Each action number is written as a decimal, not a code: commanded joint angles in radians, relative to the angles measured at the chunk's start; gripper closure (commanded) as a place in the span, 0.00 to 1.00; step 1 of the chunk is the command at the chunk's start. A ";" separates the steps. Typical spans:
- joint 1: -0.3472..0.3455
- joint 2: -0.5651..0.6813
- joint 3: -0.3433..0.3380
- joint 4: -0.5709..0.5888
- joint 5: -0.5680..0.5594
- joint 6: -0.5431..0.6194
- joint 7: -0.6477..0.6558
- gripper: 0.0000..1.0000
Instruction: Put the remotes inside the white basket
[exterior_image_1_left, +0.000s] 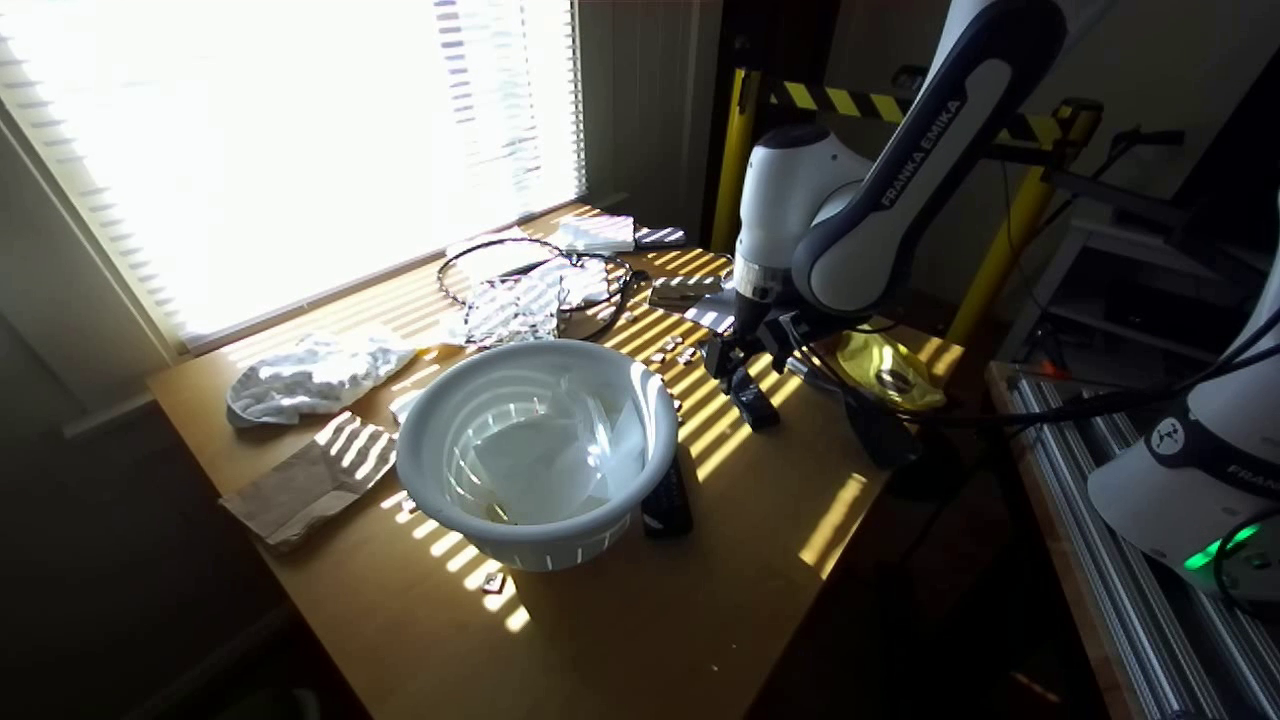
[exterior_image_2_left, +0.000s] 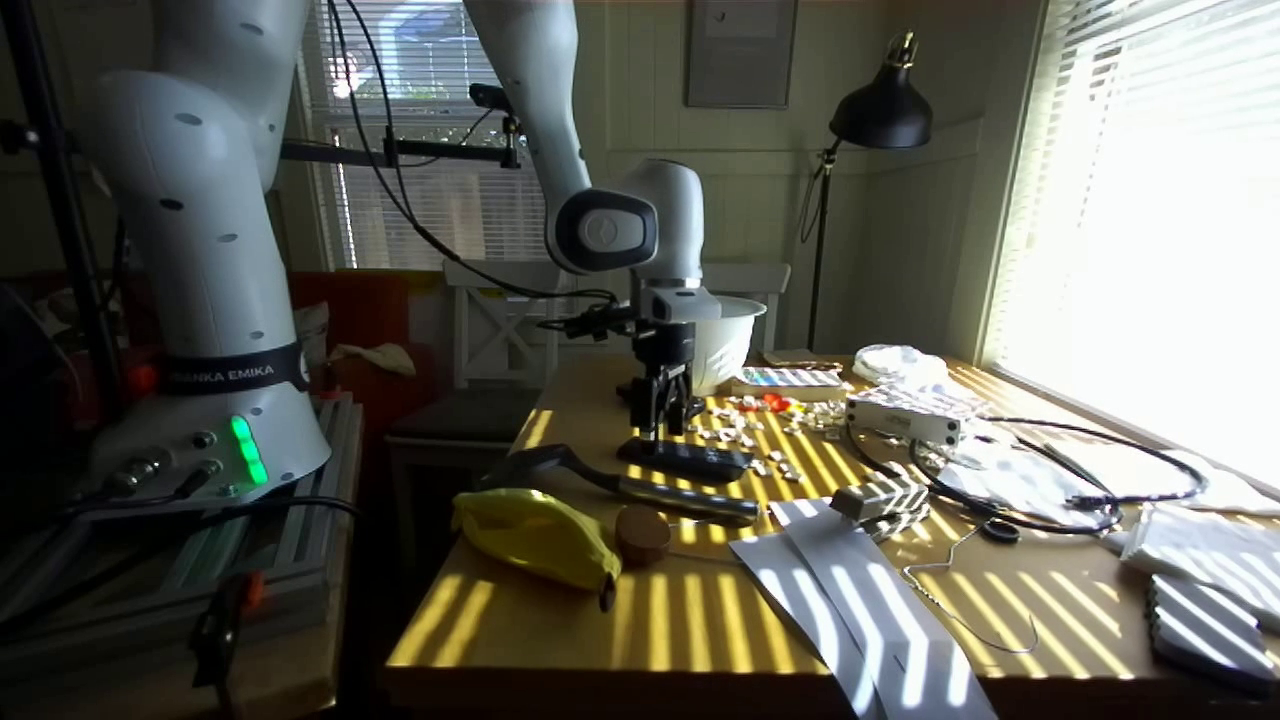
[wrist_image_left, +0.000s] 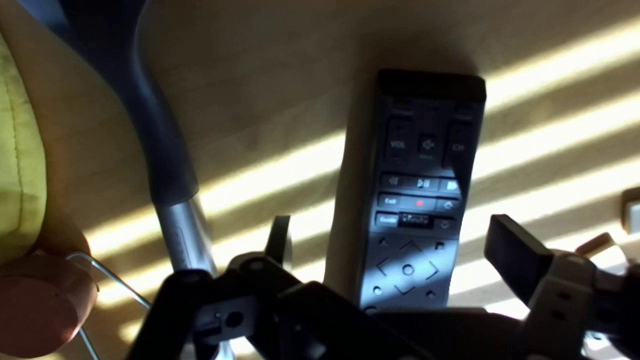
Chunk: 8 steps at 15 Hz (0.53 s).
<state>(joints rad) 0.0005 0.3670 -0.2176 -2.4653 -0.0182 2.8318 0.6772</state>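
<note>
1. While the fingers (wrist_image_left: 517, 255) stand wide apart, holding nothing, the wrist view shows an Xfinity remote (wrist_image_left: 419, 192) lying face up on the desk (wrist_image_left: 270, 100) in the gap between them, its lower end hidden; a utensil (wrist_image_left: 170, 165) with a metal handle lies to its left.
2. In an exterior view, the white basket (exterior_image_1_left: 540, 553) stands upright on the desk, with 1 more black remote (exterior_image_1_left: 668, 505) just beside it, partly hidden; the Xfinity remote lies outside the white basket, at the fingers.
3. In an exterior view, the Xfinity remote rests flat beneath the fingers; whether they touch it, I cannot tell. A yellow fabric item (exterior_image_2_left: 535, 535) lies near the utensil, and the white basket, partly hidden, stands beyond the fingers.
</note>
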 joint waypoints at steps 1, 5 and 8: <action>0.031 0.037 -0.025 0.016 0.027 0.017 0.003 0.09; 0.037 0.051 -0.028 0.027 0.036 0.015 0.004 0.40; 0.042 0.056 -0.029 0.032 0.040 0.015 0.005 0.62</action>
<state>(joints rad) 0.0205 0.4022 -0.2331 -2.4486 -0.0109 2.8326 0.6809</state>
